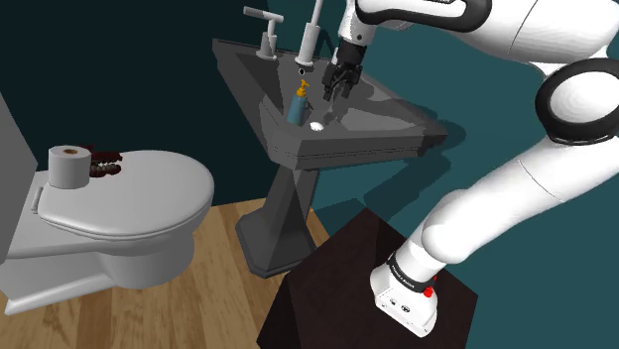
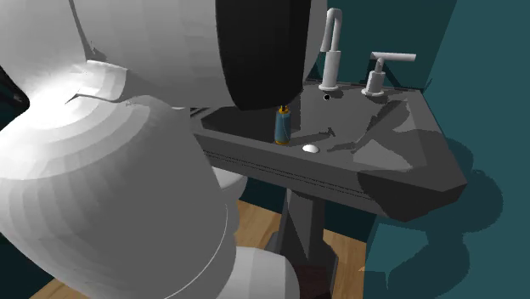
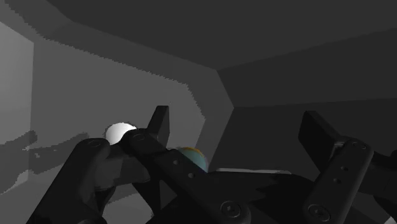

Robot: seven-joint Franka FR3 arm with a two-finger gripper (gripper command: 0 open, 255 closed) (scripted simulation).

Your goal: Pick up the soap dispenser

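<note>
While the fingers (image 3: 318, 135) gape empty, the soap dispenser (image 1: 297, 107) stands upright — orange top uppermost.

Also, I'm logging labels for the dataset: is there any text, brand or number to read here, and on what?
No text can be read.
On the blue soap dispenser: no label shows.
On the arm's base collar: tiny pale marks, too small to read.
</note>
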